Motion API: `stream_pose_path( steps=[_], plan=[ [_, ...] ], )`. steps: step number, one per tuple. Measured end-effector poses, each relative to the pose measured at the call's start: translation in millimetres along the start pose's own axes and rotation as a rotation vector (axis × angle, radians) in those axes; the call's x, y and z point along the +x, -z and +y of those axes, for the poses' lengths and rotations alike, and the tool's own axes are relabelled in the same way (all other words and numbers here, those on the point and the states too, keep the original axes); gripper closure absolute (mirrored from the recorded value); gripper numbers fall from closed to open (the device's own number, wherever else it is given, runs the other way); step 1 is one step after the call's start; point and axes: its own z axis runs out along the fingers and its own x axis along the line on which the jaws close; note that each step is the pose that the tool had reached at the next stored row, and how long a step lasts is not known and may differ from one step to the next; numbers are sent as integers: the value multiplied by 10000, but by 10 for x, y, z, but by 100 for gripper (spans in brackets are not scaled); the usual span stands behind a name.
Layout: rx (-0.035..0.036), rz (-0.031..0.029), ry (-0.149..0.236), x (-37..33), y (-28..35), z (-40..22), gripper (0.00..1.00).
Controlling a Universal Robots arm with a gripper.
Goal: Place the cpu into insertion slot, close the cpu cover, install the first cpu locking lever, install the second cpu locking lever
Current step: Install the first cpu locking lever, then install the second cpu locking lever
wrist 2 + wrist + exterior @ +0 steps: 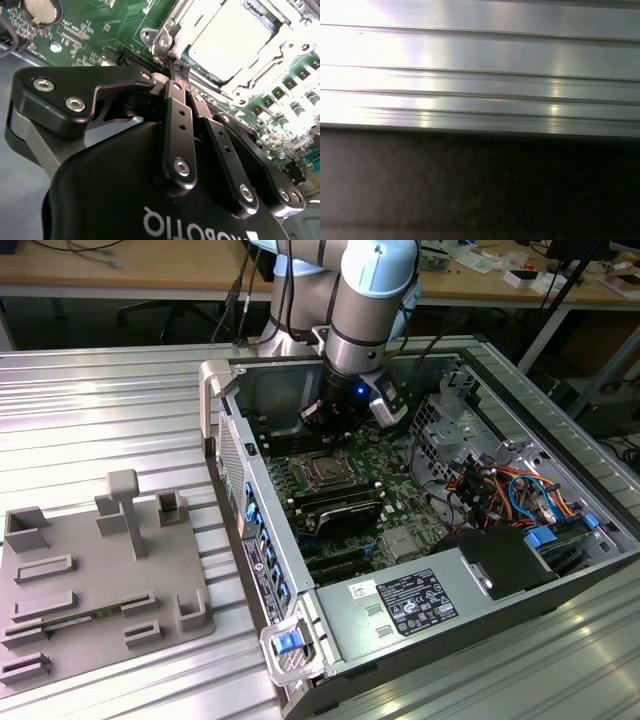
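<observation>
I'm hovering the black end effector, pinched shut and seemingly empty, beside the silvery square cpu, which is sitting seated; levers apparently pending.

Exterior, second wrist — shared insertion slot

Silver-grey arm, pale blue caps, black gripper with silver screws

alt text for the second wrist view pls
The black pincer, fingertips together, points at a corner of the insertion slot, where the silver cpu cover frames the bright cpu. Green circuit board surrounds it.
</observation>
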Motion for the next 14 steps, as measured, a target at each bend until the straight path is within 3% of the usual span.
stream_pose_path(
  steps=[2,14],
  plan=[
    [2,1,6,-2,42,2,89],
    [2,1,8,-2,48,-3,89]
  ],
)
